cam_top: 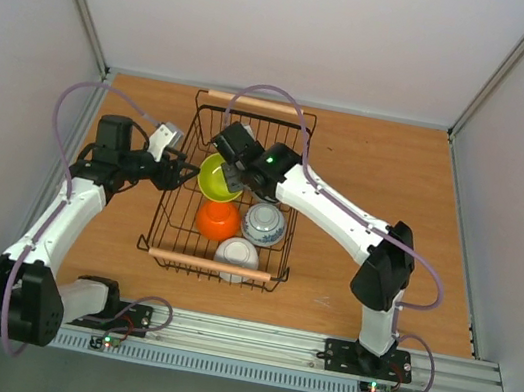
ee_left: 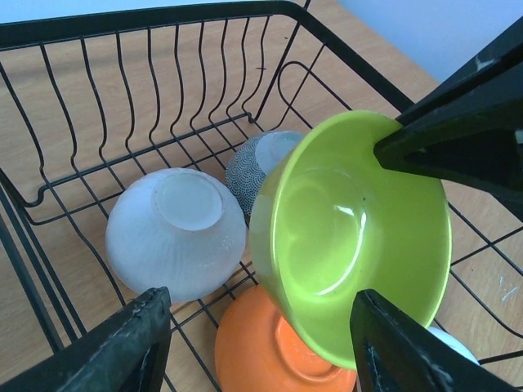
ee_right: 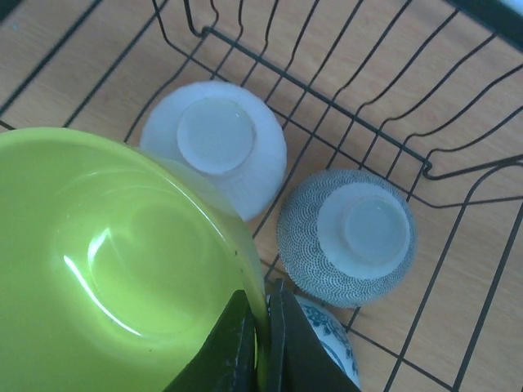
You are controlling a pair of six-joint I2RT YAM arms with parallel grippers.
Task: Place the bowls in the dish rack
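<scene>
The dish rack (cam_top: 166, 212) is a rectangular basket of thin black wire, its side bars bent in shallow waves. Two pale wooden bar handles (cam_top: 209, 264) run along its short ends. It sits left of the middle of the counter.

Held tilted above the rack's floor, mouth toward the left arm, is a lime-green bowl (ee_left: 359, 237). It is smooth, round and glossy, with light glinting off its inside. The right claw (ee_right: 260, 310) is pinched tight on its rim, one black finger inside and one outside.

Below it on the wire lie more bowls:
- a matt white bowl (ee_right: 216, 143) with fine ribbing and a flat foot ring, upside down
- a grey bowl (ee_right: 347, 237) covered in a small scale pattern, also upside down
- a plain orange bowl (ee_left: 261, 351)
- a blue-and-white bowl (ee_right: 327, 336) with a floral print

The left claw (cam_top: 180, 173) hovers at the rack's left wall, its jaws about half apart with nothing between them.

The counter (cam_top: 377, 176) is warm brown wood-grain board. Plain pale walls (cam_top: 273, 15) close it in on three sides. A ribbed metal rail (cam_top: 247, 338) runs along the near edge.
</scene>
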